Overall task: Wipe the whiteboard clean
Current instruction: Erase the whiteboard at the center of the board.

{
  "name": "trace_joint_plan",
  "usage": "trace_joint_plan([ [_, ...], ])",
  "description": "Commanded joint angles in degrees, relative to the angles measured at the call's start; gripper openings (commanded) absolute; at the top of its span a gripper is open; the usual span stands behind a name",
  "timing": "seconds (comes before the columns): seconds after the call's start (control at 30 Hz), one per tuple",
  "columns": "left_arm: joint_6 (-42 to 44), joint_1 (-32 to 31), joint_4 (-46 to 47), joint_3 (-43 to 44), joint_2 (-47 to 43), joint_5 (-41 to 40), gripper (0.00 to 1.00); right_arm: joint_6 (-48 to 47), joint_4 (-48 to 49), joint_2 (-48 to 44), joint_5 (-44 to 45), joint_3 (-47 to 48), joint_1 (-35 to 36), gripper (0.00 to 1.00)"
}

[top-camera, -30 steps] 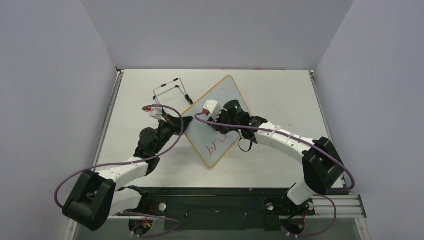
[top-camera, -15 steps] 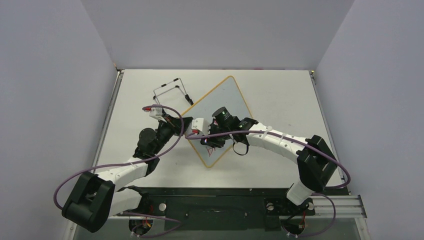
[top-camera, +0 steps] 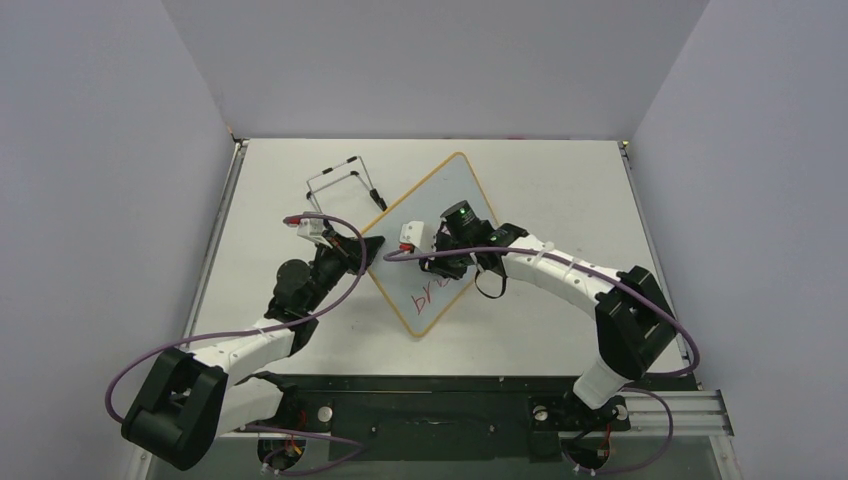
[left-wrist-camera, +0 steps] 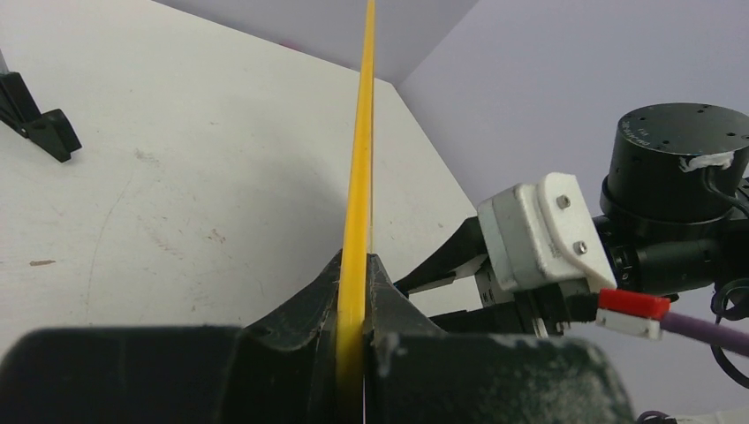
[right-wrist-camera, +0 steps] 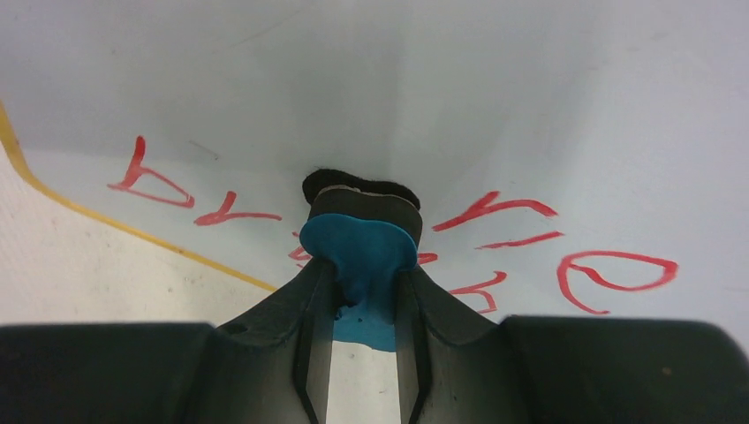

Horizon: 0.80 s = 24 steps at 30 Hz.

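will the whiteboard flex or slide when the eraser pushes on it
Probably stiff: the whiteboard shows a straight yellow edge in the left claw. Its smooth face is likely slippery. The blue eraser bulges in the right claw, so it probably gives first.

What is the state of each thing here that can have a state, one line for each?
whiteboard: edge clamped, red writing on its face
left gripper: shut on the whiteboard
right gripper: shut on the blue eraser
blue eraser: held, felt end against the whiteboard
wire stand: holds nothing
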Motion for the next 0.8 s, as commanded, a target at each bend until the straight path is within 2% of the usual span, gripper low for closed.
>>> trace_joint_plan([
  [0.0, -0.8, -1.0, 2.5, 1.3, -0.9, 4.1, 0.00, -11.2, -11.0, 3.4, -5.6, 4.3, 1.6, 0.00],
  [0.13, -1.0, -1.0, 3.0, 2.0, 0.0, 4.5, 0.00, -11.5, -10.4, 2.8, -6.6, 4.2, 4.3, 0.00],
  [0.27, -1.1, -1.1, 3.2, 2.3, 0.3, 4.7, 0.00, -2.5, -0.9, -0.1, -5.3, 2.8, 3.7, 0.00],
  [0.33, -1.3, -1.2, 3.1, 2.1, 0.0, 4.8, 0.00, 5.5, 5.0, -2.3, -3.0, 1.1, 2.3, 0.00],
  [0.47, -1.5, -1.4, 2.6, 1.2, -1.1, 4.3, 0.00, 9.2, 10.5, -4.0, 4.2, -1.0, 0.4, 0.00],
  [0.57, -1.0, -1.4, 1.5, 0.8, -1.8, 4.0, 0.00, 5.7, 6.7, -1.5, 3.7, 0.6, -1.1, 0.00],
  [0.77, -0.7, -1.4, 0.8, 0.3, -2.4, 2.8, 0.00, -6.0, -12.6, 4.3, -3.1, 7.7, -0.4, 0.00],
])
